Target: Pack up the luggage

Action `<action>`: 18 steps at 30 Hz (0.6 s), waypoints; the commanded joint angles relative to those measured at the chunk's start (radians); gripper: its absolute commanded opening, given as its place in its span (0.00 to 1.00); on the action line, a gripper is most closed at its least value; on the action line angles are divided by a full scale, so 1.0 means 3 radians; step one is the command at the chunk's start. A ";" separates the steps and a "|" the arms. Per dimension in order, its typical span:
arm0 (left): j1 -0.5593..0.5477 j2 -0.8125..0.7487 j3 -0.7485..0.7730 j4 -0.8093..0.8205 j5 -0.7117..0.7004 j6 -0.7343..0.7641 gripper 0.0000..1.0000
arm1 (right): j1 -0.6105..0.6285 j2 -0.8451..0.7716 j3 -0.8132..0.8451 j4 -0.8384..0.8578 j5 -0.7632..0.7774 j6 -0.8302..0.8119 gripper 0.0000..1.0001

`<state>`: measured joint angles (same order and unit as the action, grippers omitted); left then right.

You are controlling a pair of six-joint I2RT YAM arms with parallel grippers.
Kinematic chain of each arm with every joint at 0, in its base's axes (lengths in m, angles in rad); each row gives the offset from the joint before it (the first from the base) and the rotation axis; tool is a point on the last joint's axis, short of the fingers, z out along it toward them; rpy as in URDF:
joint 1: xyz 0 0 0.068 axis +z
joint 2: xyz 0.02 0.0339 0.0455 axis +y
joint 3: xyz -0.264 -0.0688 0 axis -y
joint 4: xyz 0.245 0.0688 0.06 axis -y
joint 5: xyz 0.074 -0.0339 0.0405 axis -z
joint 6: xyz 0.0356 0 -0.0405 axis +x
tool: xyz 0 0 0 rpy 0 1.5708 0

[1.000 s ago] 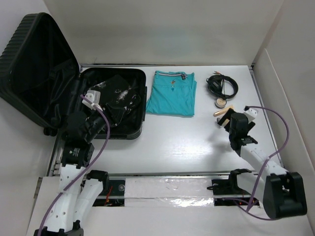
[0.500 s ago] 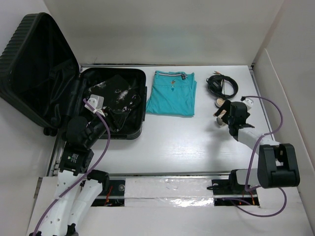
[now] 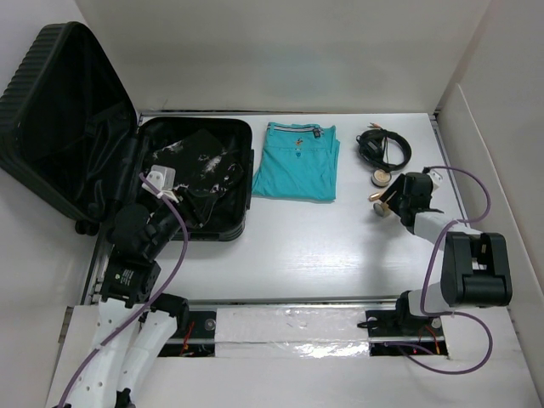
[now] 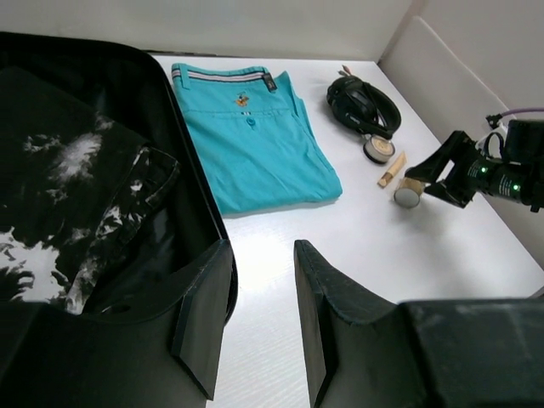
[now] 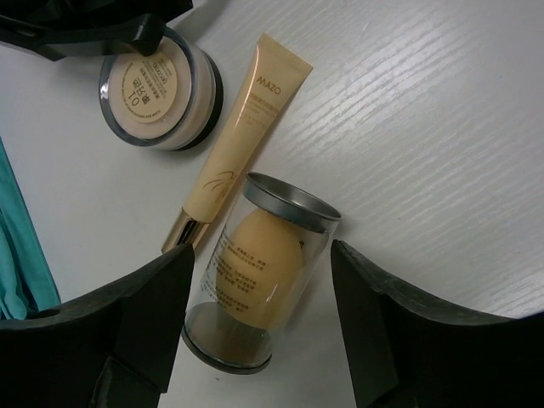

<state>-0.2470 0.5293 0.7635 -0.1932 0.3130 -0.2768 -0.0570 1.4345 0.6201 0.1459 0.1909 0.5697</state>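
Note:
The luggage (image 3: 51, 110) lies open at the left with its ribbed lid raised, and a black-and-white garment (image 4: 68, 195) lies in its tray. My left gripper (image 4: 261, 255) hovers over the tray's near right rim (image 4: 183, 170), jaws partly open with nothing between them. A clear cylinder with an orange sponge (image 5: 255, 272) lies on its side on the table. My right gripper (image 5: 262, 255) straddles it, open, with a gap showing on both sides. In the top view this gripper (image 3: 387, 204) is at the right of the table.
A folded teal shirt (image 3: 295, 161) lies mid-table beside the luggage. A beige tube (image 5: 242, 136) and a round jar (image 5: 157, 93) lie just beyond the cylinder, the tube touching it. A pair of black headphones (image 3: 382, 146) is at the back right. White walls border the table.
My right gripper has moved forward over the sponge cylinder and its jaws have narrowed around it. The left gripper has drawn back slightly toward the luggage's near edge.

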 commanded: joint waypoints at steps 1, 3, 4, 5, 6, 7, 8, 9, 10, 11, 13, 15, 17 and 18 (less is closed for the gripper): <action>-0.0010 -0.0128 0.0170 0.0076 -0.0107 0.0033 0.32 | -0.0025 0.0040 0.0147 -0.0082 -0.0105 -0.0002 0.70; -0.0010 -0.0179 0.0165 0.0076 -0.0128 0.0033 0.32 | -0.0025 0.0060 0.0183 -0.0149 -0.0120 -0.0022 0.69; -0.0010 -0.0189 0.0165 0.0076 -0.0123 0.0028 0.32 | -0.0025 0.0096 0.0198 -0.0184 -0.0140 -0.0023 0.69; -0.0010 -0.0200 0.0165 0.0082 -0.0123 0.0028 0.32 | -0.0025 0.0117 0.0218 -0.0215 -0.0156 -0.0028 0.69; -0.0010 -0.0215 0.0165 0.0082 -0.0113 0.0028 0.32 | -0.0025 0.0147 0.0259 -0.0241 -0.0171 -0.0033 0.69; -0.0010 -0.0225 0.0165 0.0082 -0.0118 0.0028 0.32 | -0.0025 0.0198 0.0275 -0.0276 -0.0212 -0.0038 0.69; -0.0010 -0.0225 0.0165 0.0077 -0.0113 0.0028 0.32 | -0.0025 0.0229 0.0285 -0.0287 -0.0237 -0.0033 0.69; -0.0010 -0.0230 0.0170 0.0076 -0.0123 0.0028 0.32 | -0.0025 0.0260 0.0290 -0.0287 -0.0268 -0.0033 0.66; -0.0010 -0.0240 0.0170 0.0071 -0.0138 0.0033 0.32 | -0.0025 0.0270 0.0311 -0.0317 -0.0299 -0.0048 0.63; -0.0010 -0.0266 0.0170 0.0066 -0.0153 0.0033 0.32 | -0.0025 0.0280 0.0326 -0.0333 -0.0294 -0.0048 0.60; -0.0010 -0.0297 0.0170 0.0066 -0.0169 0.0033 0.32 | 0.0006 0.0260 0.0311 -0.0338 -0.0273 -0.0053 0.51; -0.0010 -0.0327 0.0170 0.0076 -0.0189 0.0033 0.32 | 0.0006 0.0138 0.0255 -0.0323 -0.0248 -0.0058 0.48; -0.0010 -0.0317 0.0165 0.0076 -0.0195 0.0028 0.32 | 0.0006 -0.0010 0.0204 -0.0394 -0.0166 -0.0074 0.48; -0.0010 -0.0297 0.0160 0.0076 -0.0189 0.0028 0.32 | 0.0041 -0.0188 0.0198 -0.0430 -0.0126 -0.0104 0.49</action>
<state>-0.2470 0.4431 0.7750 -0.1940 0.2668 -0.2768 -0.0570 1.4765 0.6758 0.0345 0.1238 0.5606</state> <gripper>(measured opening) 0.322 0.487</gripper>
